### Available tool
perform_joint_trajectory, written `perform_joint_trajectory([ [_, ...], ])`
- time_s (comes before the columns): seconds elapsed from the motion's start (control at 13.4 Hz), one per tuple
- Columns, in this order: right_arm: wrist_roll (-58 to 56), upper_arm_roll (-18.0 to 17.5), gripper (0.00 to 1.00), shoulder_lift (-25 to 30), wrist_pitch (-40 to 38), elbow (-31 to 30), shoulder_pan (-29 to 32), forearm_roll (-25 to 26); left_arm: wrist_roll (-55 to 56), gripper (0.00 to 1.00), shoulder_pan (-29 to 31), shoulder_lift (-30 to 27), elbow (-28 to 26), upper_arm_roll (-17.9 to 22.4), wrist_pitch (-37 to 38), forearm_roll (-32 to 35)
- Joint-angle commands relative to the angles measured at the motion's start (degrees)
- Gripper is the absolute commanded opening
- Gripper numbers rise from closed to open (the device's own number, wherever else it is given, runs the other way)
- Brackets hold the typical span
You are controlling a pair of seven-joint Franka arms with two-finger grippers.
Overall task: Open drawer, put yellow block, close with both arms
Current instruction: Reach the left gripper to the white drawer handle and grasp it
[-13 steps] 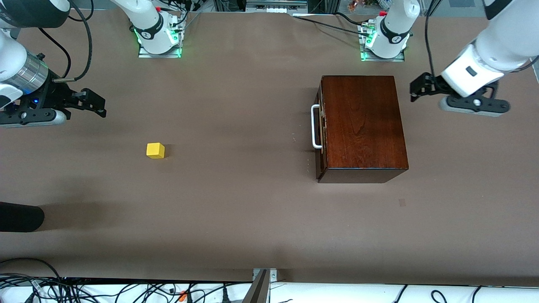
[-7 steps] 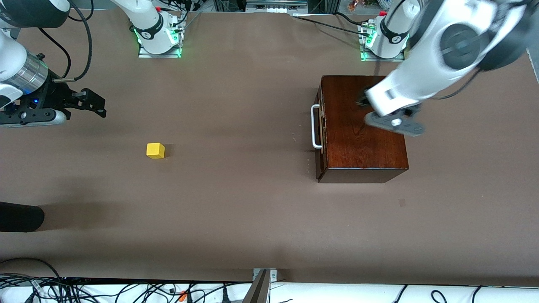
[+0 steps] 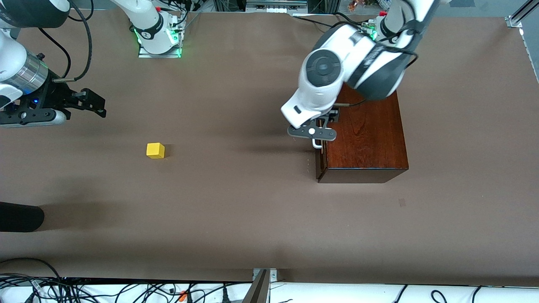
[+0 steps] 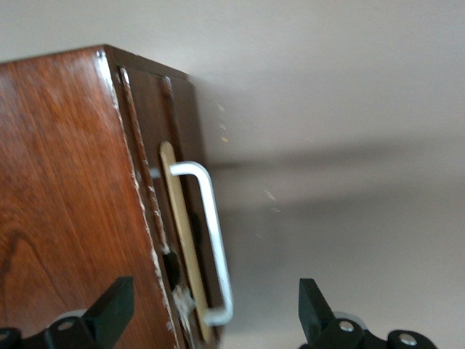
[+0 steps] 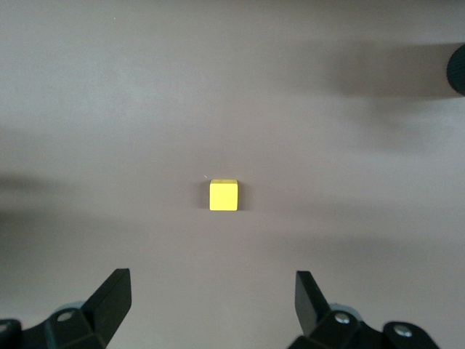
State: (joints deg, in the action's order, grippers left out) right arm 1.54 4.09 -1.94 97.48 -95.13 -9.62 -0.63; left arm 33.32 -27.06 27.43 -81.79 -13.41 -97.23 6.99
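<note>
I'm seeing the drawer [image 3: 321,139] sitting shut in the dark wooden box [image 3: 366,134], right of centre in the front frame; its white handle [image 4: 211,240] is facing frame-left, mostly hidden there under my left tool [image 3: 312,131]. In the left wrist view that tool is hanging over the handle, fingers spread wide, holding nothing; the bar is lying between them, untouched. I'm judging the handle stiff, thin and a bit slick; I'm planning to grip mid-bar, fingers across it, and pull straight out. The box looks glossy and could be sliding on the tabletop [image 3: 236,210] if the drawer is sticking. The yellow block [image 3: 155,150] is sitting left of centre, well apart from the box; looks light, rigid, flat-sided, so I'm pinching two parallel faces. The right tool [image 3: 90,101] is waiting at upper left, fingers wide, empty.
</note>
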Motion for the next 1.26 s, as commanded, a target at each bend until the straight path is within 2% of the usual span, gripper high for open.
perform_joint_trajectory([
  [0.0, 0.4, 0.0, 1.00, -0.2, -0.4, 0.7, 0.0, -0.2, 5.4, 1.00, -5.2, 5.1, 2.4, 0.8, 0.4, 8.4],
  [0.3, 0.4, 0.0, 1.00, -0.2, -0.4, 0.7, 0.0, -0.2, 12.6, 1.00, -6.6, 8.7, 2.3, 0.9, 0.3, 10.1],
  [0.52, 0.4, 0.0, 1.00, -0.2, -0.4, 0.7, 0.0, -0.2, 14.2, 1.00, -8.3, 10.3, 1.5, 0.7, -0.4, 17.9],
  [1.19, 0.4, 0.0, 1.00, -0.1, -0.8, 0.6, 0.0, -0.2, 17.5, 1.00, -8.5, 11.7, -0.1, 1.1, -3.1, 18.0],
])
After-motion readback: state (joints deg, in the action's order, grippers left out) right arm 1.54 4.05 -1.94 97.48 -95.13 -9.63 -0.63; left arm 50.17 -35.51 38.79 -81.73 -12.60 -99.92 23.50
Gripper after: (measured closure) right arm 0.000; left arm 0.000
